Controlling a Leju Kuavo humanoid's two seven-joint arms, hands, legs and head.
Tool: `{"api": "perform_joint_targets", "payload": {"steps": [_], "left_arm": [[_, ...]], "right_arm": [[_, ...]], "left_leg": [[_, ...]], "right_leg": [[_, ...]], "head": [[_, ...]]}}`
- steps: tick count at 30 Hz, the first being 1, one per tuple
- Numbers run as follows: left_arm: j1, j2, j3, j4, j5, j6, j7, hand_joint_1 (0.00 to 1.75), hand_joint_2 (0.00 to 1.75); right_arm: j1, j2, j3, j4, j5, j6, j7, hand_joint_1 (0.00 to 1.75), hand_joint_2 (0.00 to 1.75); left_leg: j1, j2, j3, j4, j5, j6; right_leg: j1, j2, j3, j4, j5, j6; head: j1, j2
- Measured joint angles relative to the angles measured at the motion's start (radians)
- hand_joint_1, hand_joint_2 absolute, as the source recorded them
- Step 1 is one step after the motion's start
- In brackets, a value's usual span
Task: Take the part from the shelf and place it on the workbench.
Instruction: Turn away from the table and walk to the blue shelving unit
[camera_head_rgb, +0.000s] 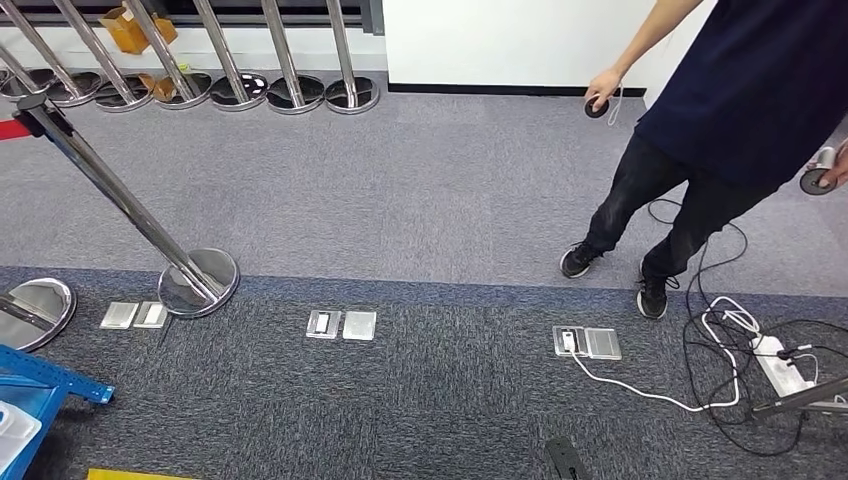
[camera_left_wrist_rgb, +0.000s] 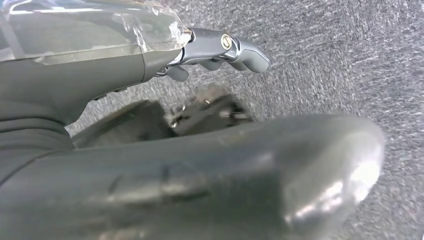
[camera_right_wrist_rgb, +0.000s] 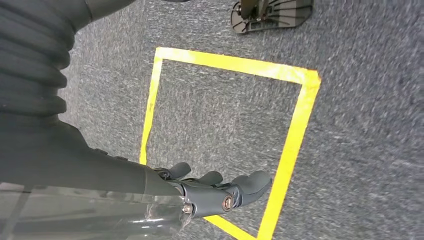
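Grey carpet (camera_head_rgb: 420, 200) ahead; part not visible from here, shelf only partly in view. Left hand (camera_left_wrist_rgb: 220, 50) and right hand (camera_right_wrist_rgb: 220, 192) hang low, fingers loosely apart, holding nothing. Best to turn slowly toward the blue frame (camera_head_rgb: 50, 380). Person (camera_head_rgb: 720, 130), cables (camera_head_rgb: 740, 370), stanchion (camera_head_rgb: 120, 200) crowd the path; yellow tape (camera_right_wrist_rgb: 295, 120) underfoot.

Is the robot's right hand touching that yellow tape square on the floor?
Apart. In the right wrist view the robot hand hangs above the carpet with nothing in it, and the yellow tape square lies flat on the floor, in focus behind the fingers.
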Motion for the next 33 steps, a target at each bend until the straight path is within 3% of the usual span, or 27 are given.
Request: {"api": "perform_joint_targets", "payload": {"steps": [2,3,5,7,8,10,11,12,13,14,17,19,21,23,25,26,27,28,29,31,33], "left_arm": [[-0.005,0.000,0.000,0.000,0.000,0.000,-0.001,0.00,0.00],[-0.007,0.000,0.000,0.000,0.001,0.000,-0.003,0.00,0.00],[-0.007,0.000,0.000,0.000,0.001,0.000,-0.005,0.00,0.00],[-0.005,0.000,0.000,0.001,0.002,-0.001,-0.005,0.00,0.00],[-0.005,0.001,0.000,0.001,0.002,-0.003,-0.005,0.00,0.00],[-0.006,0.001,0.000,0.002,0.003,-0.006,-0.005,0.00,0.00],[-0.005,0.001,0.000,0.002,0.004,-0.008,-0.005,0.00,0.00],[-0.003,0.001,0.000,0.002,0.004,-0.009,-0.005,0.00,0.00],[-0.002,0.001,0.000,0.002,0.004,-0.009,-0.005,0.00,0.00],[-0.001,0.001,0.000,0.002,0.005,-0.009,-0.005,0.00,0.00],[-0.003,0.001,0.000,0.002,0.007,-0.010,-0.005,0.00,0.00],[-0.004,0.001,0.000,0.002,0.007,-0.010,-0.005,0.00,0.00],[-0.002,0.001,0.000,0.002,0.007,-0.010,-0.005,0.00,0.00],[-0.004,0.001,0.000,0.002,0.003,-0.013,-0.005,0.00,0.00],[-0.008,0.000,0.000,0.002,-0.001,-0.018,-0.004,0.00,0.00],[-0.009,0.000,0.000,0.002,-0.002,-0.021,-0.002,0.00,0.00],[-0.009,0.000,0.000,0.002,-0.002,-0.023,-0.001,0.00,0.00],[-0.009,0.000,0.000,0.002,-0.003,-0.025,0.001,0.00,0.00],[-0.009,0.000,0.000,0.002,-0.003,-0.027,0.002,0.00,0.00],[-0.013,0.000,0.000,0.002,-0.005,-0.028,0.003,0.00,0.00],[-0.021,0.000,0.000,0.002,-0.006,-0.029,0.004,0.00,0.00]], "right_arm": [[0.000,0.000,0.000,0.000,0.000,0.000,-0.002,0.00,1.75],[0.000,0.000,0.001,0.000,0.000,0.000,-0.003,0.00,1.75],[-0.002,0.000,0.001,0.000,0.000,-0.001,-0.004,0.00,1.75],[-0.005,0.001,0.004,0.000,0.000,-0.001,-0.006,0.00,1.75],[-0.006,0.001,0.006,0.000,0.001,-0.001,-0.006,0.00,1.75],[-0.004,0.001,0.008,0.000,0.001,0.000,-0.007,0.00,1.75],[-0.002,0.000,0.009,0.000,0.000,0.000,-0.007,0.00,1.75],[0.000,0.000,0.009,0.000,0.000,0.000,-0.007,0.00,1.75],[0.002,0.000,0.010,0.000,0.000,0.000,-0.007,0.00,1.75],[0.003,0.000,0.012,0.000,0.000,0.000,-0.007,0.00,1.75],[0.000,-0.002,0.015,0.000,0.000,0.002,-0.007,0.00,1.75],[0.000,-0.003,0.016,0.000,-0.001,0.005,-0.007,0.00,1.75],[0.000,-0.003,0.017,0.000,-0.006,0.008,-0.006,0.00,1.75],[-0.002,-0.003,0.020,0.000,-0.013,0.009,-0.006,0.00,1.75],[0.000,-0.004,0.022,0.000,-0.020,0.006,-0.005,0.00,1.75],[0.001,-0.004,0.023,0.000,-0.024,0.005,-0.005,0.00,1.75],[0.001,-0.004,0.023,0.000,-0.027,0.004,-0.005,0.00,1.75],[0.001,-0.004,0.024,0.000,-0.029,0.003,-0.004,0.00,1.75],[0.001,-0.004,0.024,0.000,-0.031,0.002,-0.004,0.00,1.75],[0.001,-0.004,0.025,0.000,-0.033,0.001,-0.005,0.00,1.75],[0.001,-0.004,0.025,0.000,-0.034,0.000,-0.005,0.00,1.75]], "left_leg": [[-0.002,0.041,0.067,-0.141,0.051,0.006],[-0.005,0.052,0.080,-0.171,0.059,0.009],[-0.007,0.039,0.082,-0.184,0.066,0.021],[-0.007,0.024,0.090,-0.198,0.075,0.036],[-0.006,0.017,0.093,-0.205,0.080,0.043],[-0.009,0.004,0.092,-0.209,0.084,0.050],[-0.011,-0.005,0.092,-0.209,0.084,0.051],[-0.011,-0.014,0.092,-0.209,0.083,0.052],[-0.012,-0.024,0.093,-0.208,0.083,0.052],[-0.012,-0.034,0.094,-0.206,0.083,0.051],[-0.012,-0.060,0.093,-0.197,0.077,0.041],[-0.014,-0.075,0.088,-0.194,0.074,0.030],[-0.011,-0.083,0.085,-0.189,0.071,0.021],[-0.010,-0.062,0.048,-0.108,0.021,0.010],[-0.007,-0.037,-0.032,0.060,-0.063,0.001],[-0.005,-0.033,-0.070,0.137,-0.092,-0.003],[-0.003,-0.031,-0.092,0.180,-0.101,-0.004],[-0.001,-0.028,-0.092,0.178,-0.088,-0.005],[0.000,-0.023,-0.067,0.126,-0.056,-0.005],[-0.001,0.015,0.019,-0.046,0.021,-0.003],[-0.003,0.049,0.076,-0.166,0.062,0.003]], "right_leg": [[0.003,-0.011,0.007,0.004,-0.008,0.011],[0.005,-0.018,0.009,0.005,-0.012,0.017],[0.003,-0.032,0.015,0.004,-0.017,0.030],[-0.002,-0.020,0.002,0.042,-0.051,0.038],[-0.002,-0.005,-0.025,0.101,-0.087,0.040],[0.000,0.023,-0.109,0.276,-0.173,0.040],[0.002,0.028,-0.147,0.349,-0.197,0.039],[0.004,0.031,-0.167,0.383,-0.200,0.037],[0.005,0.033,-0.164,0.370,-0.179,0.034],[0.006,0.038,-0.141,0.313,-0.141,0.032],[0.005,0.090,-0.033,0.076,-0.037,0.023],[0.008,0.100,-0.008,0.019,-0.016,0.015],[0.008,0.083,-0.006,0.010,-0.004,0.002],[0.006,0.065,-0.003,-0.004,0.006,-0.008],[0.006,0.046,-0.002,-0.011,0.009,-0.012],[0.006,0.036,-0.002,-0.012,0.009,-0.012],[0.006,0.027,-0.001,-0.011,0.008,-0.012],[0.005,0.020,0.001,-0.011,0.006,-0.010],[0.004,0.012,0.004,-0.011,0.003,-0.008],[0.002,0.000,0.014,-0.010,-0.003,0.001],[0.004,-0.013,0.021,-0.007,-0.013,0.013]], "head": [[-0.004,0.000],[-0.003,0.000],[0.002,0.000],[0.007,0.000],[0.009,0.000],[0.019,0.000],[0.024,0.000],[0.029,0.000],[0.034,0.000],[0.037,0.000],[0.047,0.000],[0.045,0.000],[0.038,0.000],[0.027,0.000],[0.015,0.000],[0.012,0.000],[0.010,0.000],[0.007,0.000],[0.005,0.000],[0.001,0.000],[-0.003,0.000]]}}
